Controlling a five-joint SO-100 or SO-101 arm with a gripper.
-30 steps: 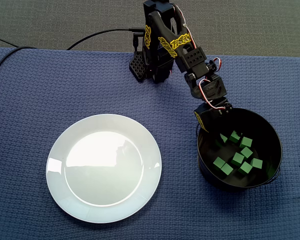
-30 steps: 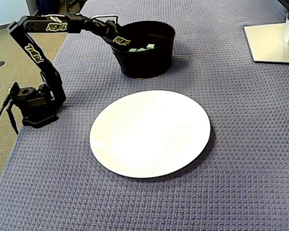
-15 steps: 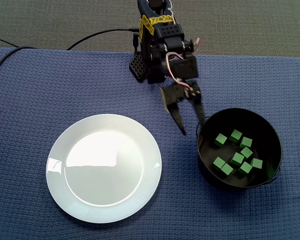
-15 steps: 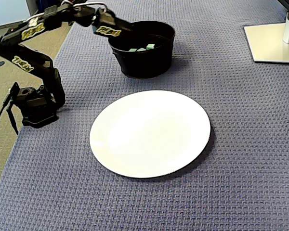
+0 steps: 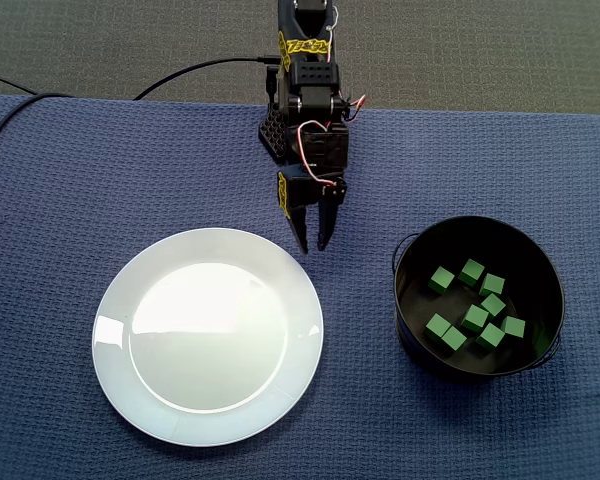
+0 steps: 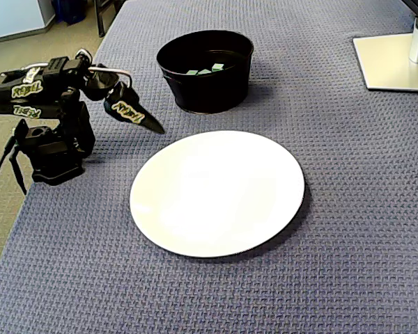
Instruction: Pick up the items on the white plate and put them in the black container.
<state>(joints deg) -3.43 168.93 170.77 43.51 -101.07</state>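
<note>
I see the gripper (image 5: 312, 246) hanging just off the upper right rim of the white plate (image 5: 208, 335) in a fixed view, with its fingers a narrow gap apart and holding nothing. The green cubes (image 5: 476, 318) lie clustered on the floor of the black container (image 5: 410, 305). It stands on the blue cloth (image 5: 80, 180) to the plate's right, well apart from the gripper.
</note>
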